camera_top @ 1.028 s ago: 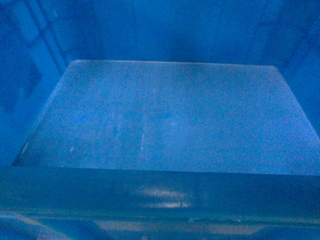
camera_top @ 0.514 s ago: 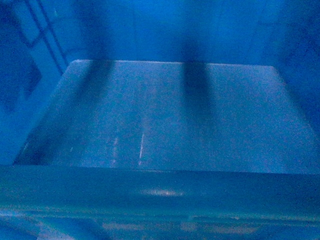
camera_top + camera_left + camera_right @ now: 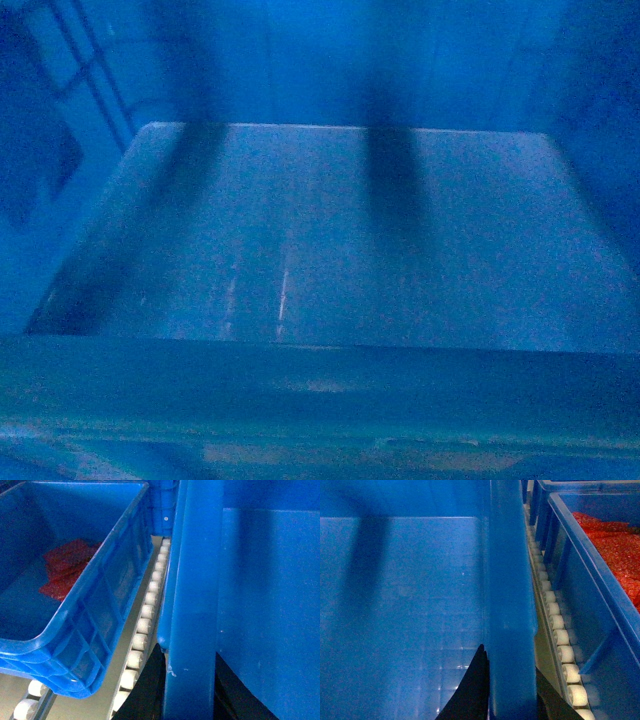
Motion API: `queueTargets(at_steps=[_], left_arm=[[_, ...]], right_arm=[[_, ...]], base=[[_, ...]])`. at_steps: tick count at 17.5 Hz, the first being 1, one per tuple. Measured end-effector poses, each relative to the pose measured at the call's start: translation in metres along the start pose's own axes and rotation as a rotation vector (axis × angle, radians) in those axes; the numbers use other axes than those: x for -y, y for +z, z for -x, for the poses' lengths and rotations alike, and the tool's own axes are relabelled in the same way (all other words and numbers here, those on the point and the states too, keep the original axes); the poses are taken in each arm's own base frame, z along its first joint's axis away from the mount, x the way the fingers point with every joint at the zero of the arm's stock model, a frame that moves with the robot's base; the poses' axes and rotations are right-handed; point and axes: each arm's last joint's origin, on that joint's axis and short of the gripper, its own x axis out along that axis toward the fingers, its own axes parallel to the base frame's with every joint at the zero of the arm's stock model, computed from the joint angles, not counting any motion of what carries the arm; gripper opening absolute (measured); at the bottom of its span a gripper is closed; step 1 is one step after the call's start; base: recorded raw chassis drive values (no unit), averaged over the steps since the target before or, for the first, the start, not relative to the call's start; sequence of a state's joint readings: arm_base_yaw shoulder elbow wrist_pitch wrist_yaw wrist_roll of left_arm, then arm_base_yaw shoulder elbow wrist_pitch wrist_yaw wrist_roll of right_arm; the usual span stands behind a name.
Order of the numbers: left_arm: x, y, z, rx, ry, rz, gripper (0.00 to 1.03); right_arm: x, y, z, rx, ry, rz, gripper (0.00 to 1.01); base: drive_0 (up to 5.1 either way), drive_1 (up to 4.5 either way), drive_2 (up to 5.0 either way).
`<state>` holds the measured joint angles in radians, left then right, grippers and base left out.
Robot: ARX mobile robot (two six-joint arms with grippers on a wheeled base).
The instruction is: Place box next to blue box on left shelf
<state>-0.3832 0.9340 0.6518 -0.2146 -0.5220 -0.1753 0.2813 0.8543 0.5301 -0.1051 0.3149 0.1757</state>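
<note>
No readable text, label or number anywhere (only plain blue plastic)

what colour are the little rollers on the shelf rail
White rollers, clearest in the right wrist view.

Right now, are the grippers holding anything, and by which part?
Yes: the box. The left gripper straddles its left wall, the right gripper its right wall, one finger inside and one outside at each rim.

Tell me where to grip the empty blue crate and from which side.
Grip the crate by its side rims, one pincer per side, coming down from above: each thick rim stands upright, so fingers fit either side of the wall. The left pincer and right pincer already straddle them.
</note>
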Motion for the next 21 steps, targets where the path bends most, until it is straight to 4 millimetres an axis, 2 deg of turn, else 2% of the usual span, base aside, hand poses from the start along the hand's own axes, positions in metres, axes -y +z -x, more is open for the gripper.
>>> queueTargets(at_steps=[21], left_arm=[[0.0,0.0,0.0,0.0,0.0,0.0,0.13]], right_arm=[[0.0,-0.0001,-0.0001,-0.001,0.0,0.0,0.09]], base=[[0.0,0.0,0.0]])
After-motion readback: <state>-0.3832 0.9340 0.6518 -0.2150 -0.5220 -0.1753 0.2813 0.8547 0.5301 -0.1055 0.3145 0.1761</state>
